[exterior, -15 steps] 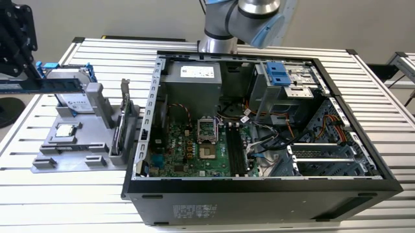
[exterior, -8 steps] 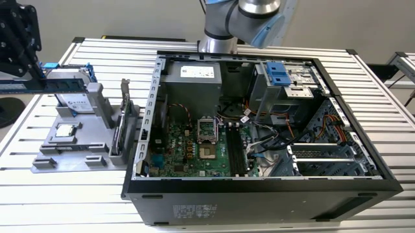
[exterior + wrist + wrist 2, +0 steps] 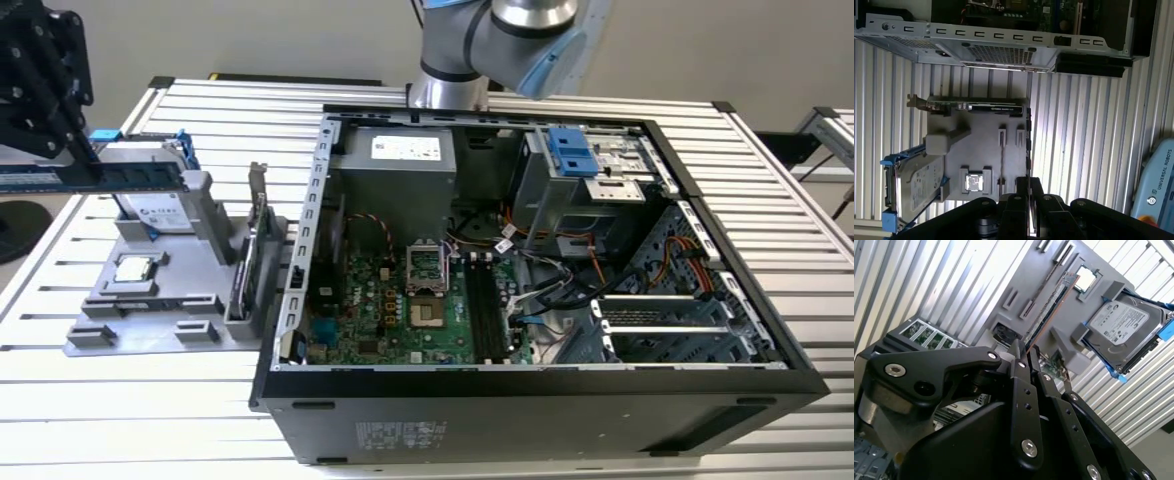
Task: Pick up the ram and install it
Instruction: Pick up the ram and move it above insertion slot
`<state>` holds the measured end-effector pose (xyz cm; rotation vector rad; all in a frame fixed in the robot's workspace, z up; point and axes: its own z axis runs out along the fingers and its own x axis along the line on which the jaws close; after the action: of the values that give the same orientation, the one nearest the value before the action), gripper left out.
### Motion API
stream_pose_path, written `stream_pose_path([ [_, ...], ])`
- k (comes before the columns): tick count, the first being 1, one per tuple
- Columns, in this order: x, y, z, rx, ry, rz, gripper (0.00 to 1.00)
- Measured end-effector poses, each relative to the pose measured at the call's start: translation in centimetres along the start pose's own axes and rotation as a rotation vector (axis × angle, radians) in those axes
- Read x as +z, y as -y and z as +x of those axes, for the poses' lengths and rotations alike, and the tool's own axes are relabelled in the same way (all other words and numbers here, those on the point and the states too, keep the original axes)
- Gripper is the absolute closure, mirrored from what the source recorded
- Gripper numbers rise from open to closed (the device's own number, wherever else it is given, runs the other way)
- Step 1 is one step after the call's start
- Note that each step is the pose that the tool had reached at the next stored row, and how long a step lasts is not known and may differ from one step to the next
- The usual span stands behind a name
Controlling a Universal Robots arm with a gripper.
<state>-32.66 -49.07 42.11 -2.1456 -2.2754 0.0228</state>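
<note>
A bench (image 3: pixel 120 410) of pale ribbed metal slats spans the exterior view. Beyond it, toward twelve o'clock, lies a plain pale-grey backdrop (image 3: pixel 721 50), wall or floor I cannot tell. At two o'clock a second slatted bench (image 3: pixel 835 125) stands near. Bright light glares off the slats in the first wrist view.

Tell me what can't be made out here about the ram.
- The ram: one end runs off the exterior view's left edge.
- Its faces: both wrist views show it nearly edge-on, so the chips barely show.
- Its near end in the second wrist view: the gripper covers it.
- The slots in the case: too small in the exterior view to tell latch positions.
</note>
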Motion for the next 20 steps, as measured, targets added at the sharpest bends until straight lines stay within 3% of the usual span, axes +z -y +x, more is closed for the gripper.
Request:
stream_pose_path([
  [20,-0.03,-1.34,-0.08,0.000,-0.0001,0.0012,1.00],
])
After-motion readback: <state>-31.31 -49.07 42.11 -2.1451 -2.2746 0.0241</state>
